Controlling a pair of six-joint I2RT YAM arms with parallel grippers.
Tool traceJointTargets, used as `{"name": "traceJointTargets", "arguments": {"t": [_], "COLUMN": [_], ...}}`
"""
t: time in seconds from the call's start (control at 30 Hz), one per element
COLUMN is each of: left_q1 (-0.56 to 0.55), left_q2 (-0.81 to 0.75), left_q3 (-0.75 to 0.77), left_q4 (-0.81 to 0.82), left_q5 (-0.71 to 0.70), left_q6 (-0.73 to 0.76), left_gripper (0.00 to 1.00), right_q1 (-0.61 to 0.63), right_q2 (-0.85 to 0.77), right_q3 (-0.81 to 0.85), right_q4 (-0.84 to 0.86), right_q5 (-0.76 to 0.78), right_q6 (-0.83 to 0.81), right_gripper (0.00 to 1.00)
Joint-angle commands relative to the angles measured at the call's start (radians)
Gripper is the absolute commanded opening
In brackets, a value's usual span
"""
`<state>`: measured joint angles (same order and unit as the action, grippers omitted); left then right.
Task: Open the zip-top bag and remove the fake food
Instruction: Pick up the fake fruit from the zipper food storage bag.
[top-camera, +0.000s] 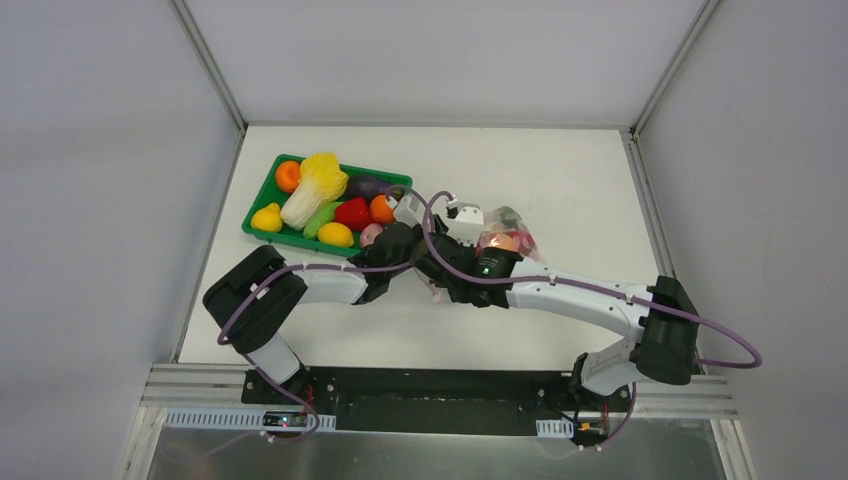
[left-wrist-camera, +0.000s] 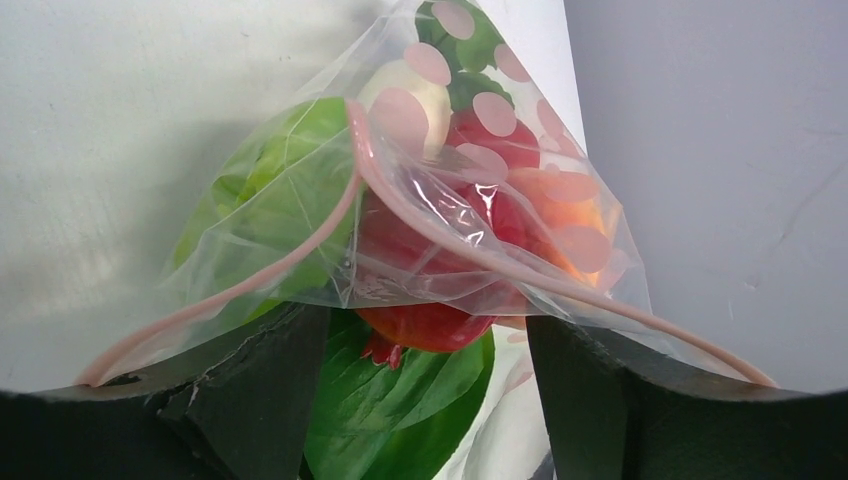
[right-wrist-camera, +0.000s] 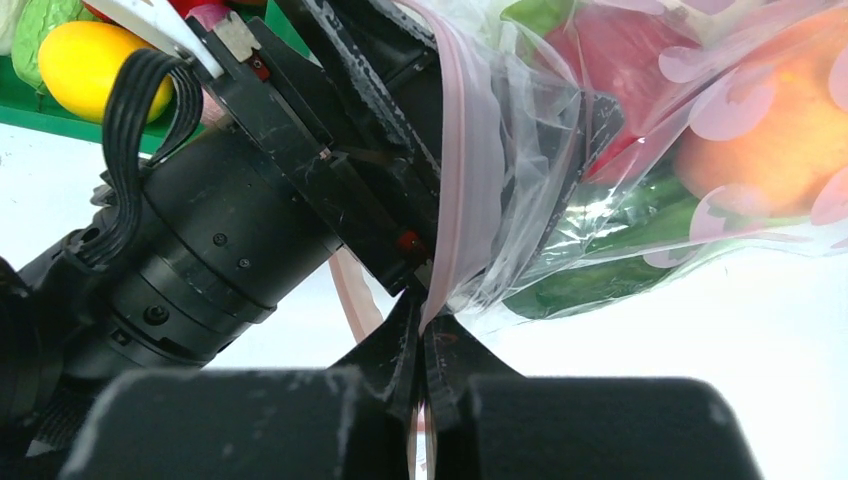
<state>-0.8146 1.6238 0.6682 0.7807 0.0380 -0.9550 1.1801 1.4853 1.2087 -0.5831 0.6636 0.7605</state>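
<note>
Black fingers (left-wrist-camera: 230, 400) of the left claw (left-wrist-camera: 420, 325) fill the bottom of my left wrist view, spread wide and gripping nothing. They sit in the mouth of the zip-top bag (left-wrist-camera: 520, 200), and its pink zip strip (left-wrist-camera: 330, 215) lies over both of them. The fake food (left-wrist-camera: 430, 325) is straight ahead between those fingers. A red piece is nearest, and the bag's long axis runs away from the claw. So the left arm is the nearer one for a reach.

The right claw (right-wrist-camera: 425, 340) is pinched tight on the zip strip at the bag's lip and holds that lip above the worktop (top-camera: 560, 170).

I count one bag. Inside it are green leaves, one orange piece, one white piece, and red that may be one piece or two. Beyond it, one green tray (top-camera: 257, 200) holds about nine more pieces.
</note>
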Motion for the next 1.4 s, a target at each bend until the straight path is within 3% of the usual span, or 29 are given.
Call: {"name": "traceJointTargets", "arguments": {"t": [0.0,0.17,0.33,0.57,0.63,0.77,0.93,1.0,1.17,1.37], "left_q1": [-0.023,-0.01,0.0,0.0,0.001,0.002,0.015,0.02,0.02,0.019], "left_q2": [0.024,0.095,0.163,0.234,0.245,0.24,0.192,0.171,0.108,0.072], "left_q3": [0.055,0.092,0.11,0.16,0.163,0.151,0.112,0.099,0.077,0.082], "left_q4": [0.06,0.125,0.257,0.295,0.313,0.329,0.299,0.276,0.132,-0.029], "left_q5": [0.108,0.133,0.172,0.226,0.235,0.246,0.237,0.233,0.176,0.085], "left_q6": [-0.021,-0.08,-0.151,-0.175,-0.18,-0.183,-0.149,-0.128,-0.048,0.017], "left_gripper": [0.75,0.76,0.66,0.6,0.55,0.34,0.24,0.27,0.5,0.6], "right_q1": [-0.005,-0.005,-0.006,-0.008,-0.011,-0.021,-0.035,-0.042,-0.045,-0.046], "right_q2": [-0.028,-0.037,-0.05,-0.061,-0.068,-0.097,-0.154,-0.173,-0.191,-0.197], "right_q3": [0.004,-0.031,-0.058,-0.077,-0.086,-0.102,-0.137,-0.149,-0.166,-0.192], "right_q4": [0.218,0.276,0.281,0.274,0.271,0.241,0.204,0.191,0.184,0.236], "right_q5": [0.007,-0.053,-0.048,-0.028,-0.024,0.01,0.065,0.071,0.059,0.01], "right_q6": [-0.014,-0.022,-0.01,0.001,0.002,0.005,0.002,0.002,-0.011,-0.043], "right_gripper": [0.0,0.0,0.0,0.0,0.0,0.0,0.0,0.0,0.0,0.0]}}
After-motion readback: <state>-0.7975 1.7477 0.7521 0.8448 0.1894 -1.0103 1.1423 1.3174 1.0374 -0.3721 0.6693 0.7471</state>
